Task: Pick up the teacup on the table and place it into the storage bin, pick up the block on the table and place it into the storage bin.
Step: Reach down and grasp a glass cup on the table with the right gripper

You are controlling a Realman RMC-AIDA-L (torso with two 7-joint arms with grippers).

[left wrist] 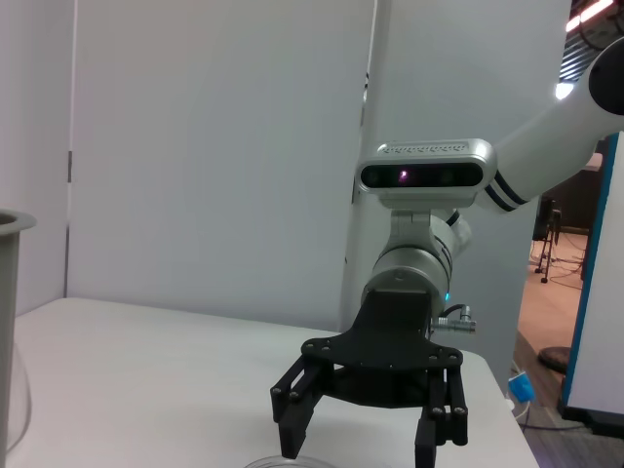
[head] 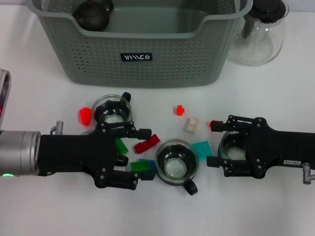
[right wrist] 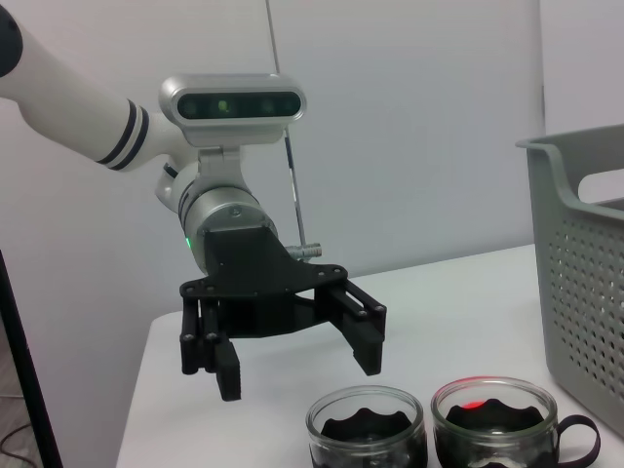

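Four glass teacups stand on the white table: one (head: 113, 110) in front of the storage bin (head: 142, 54), one (head: 177, 162) in the middle, one under my left gripper, and one (head: 235, 146) partly under my right gripper (head: 215, 143). That gripper is open and holds nothing. My left gripper (head: 141, 158) is open too, hovering over green and blue blocks (head: 142, 166) beside the middle teacup. A red block (head: 146, 144) lies between its fingers' line and the cup. The right wrist view shows the left gripper (right wrist: 297, 366) open above two teacups (right wrist: 366, 424).
A dark teapot (head: 92, 14) sits inside the bin. A glass carafe (head: 258, 32) stands at the back right. Loose blocks are scattered around: red (head: 85, 115), small red (head: 179, 109), beige (head: 191, 124), teal (head: 202, 148), green (head: 120, 146).
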